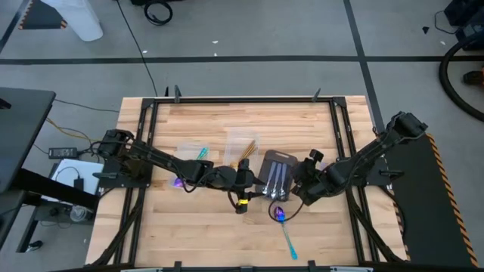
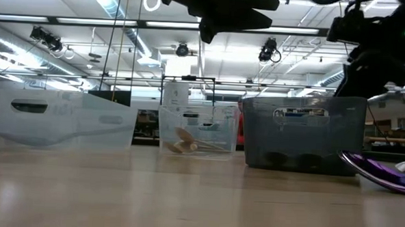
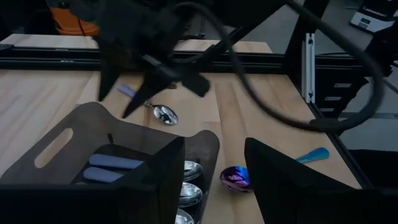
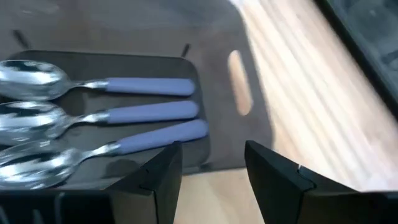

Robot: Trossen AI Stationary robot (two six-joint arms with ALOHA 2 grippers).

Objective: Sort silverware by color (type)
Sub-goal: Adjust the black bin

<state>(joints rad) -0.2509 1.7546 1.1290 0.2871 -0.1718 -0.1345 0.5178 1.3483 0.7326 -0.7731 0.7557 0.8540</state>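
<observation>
While its fingers stand spread and empty, the right gripper hovers over the dark grey plastic tub holding three silver-bowled spoons with lavender handles. The left gripper, also spread, hangs near an iridescent purple spoon with teal handle on the wooden table.

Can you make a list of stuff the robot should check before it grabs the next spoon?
1. Left claw open with nothing in it: ok.
2. Right claw open with nothing in it: ok.
3. A spoon left to sort: ok, a purple spoon with a teal handle lies loose on the table, in front of the dark tub.
4. Dark tub holds matching spoons: ok, three silver spoons with lilac handles lie side by side in it.
5. Middle clear tub holds only gold spoons: ok, only gold spoons show in it.
6. Arms apart from each other: ok, a gap shows between them from above.
</observation>
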